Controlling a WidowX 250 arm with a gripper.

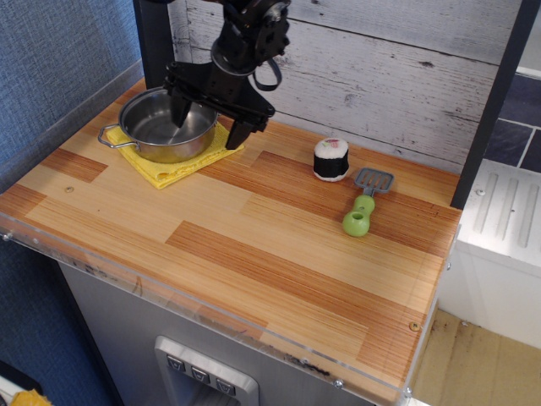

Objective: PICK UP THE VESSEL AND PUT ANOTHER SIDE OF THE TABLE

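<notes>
Currently the vessel (166,124) is seen on a yellow cloth (179,161) at the table's (279,254) back-left corner. The gripper (207,121) is spread wide, straddling its right rim. Judged rigid, light, slippery; the rim wall is the likeliest hold.

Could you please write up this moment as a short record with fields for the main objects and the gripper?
vessel: upright on the yellow cloth, back left of the table
gripper: open, one finger inside the vessel, the other outside its right rim
sushi piece: standing right of centre near the back wall
spatula: green handle, lying right of the sushi piece
vessel lifted: not yet
</notes>
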